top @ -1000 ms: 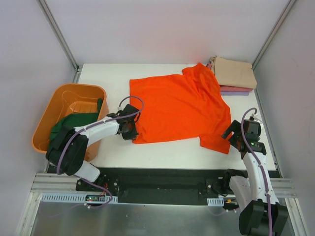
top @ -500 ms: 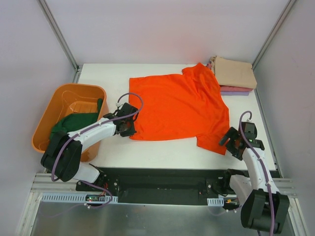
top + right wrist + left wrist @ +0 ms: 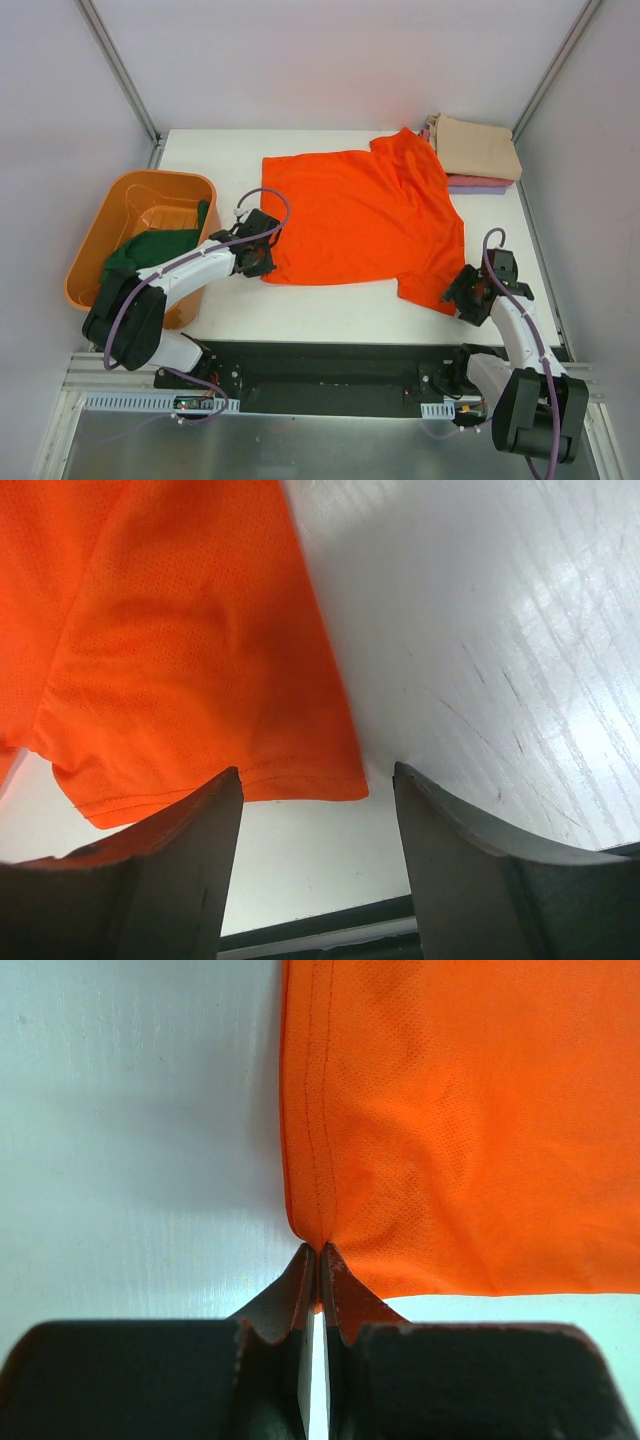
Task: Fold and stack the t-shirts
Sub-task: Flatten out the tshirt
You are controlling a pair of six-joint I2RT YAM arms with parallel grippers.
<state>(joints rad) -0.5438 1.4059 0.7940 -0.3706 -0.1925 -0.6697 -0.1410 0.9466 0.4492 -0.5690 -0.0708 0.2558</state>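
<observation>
A white table (image 3: 330,305) carries the orange t-shirt (image 3: 360,215), spread flat, and an orange tub (image 3: 92,250) holding a dark green t-shirt (image 3: 150,250). The tub sits on the outer side of the left gripper (image 3: 318,1252), which is clamped on the orange shirt's hem corner. The right gripper (image 3: 318,780) stands with jaws apart, the sleeve hem lying between them.

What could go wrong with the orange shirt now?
The left gripper pinches only a tiny corner of the orange t-shirt, so the cloth might slip out. The right gripper is open with just the shirt's edge between its jaws; it may close on very little cloth, or miss.
</observation>
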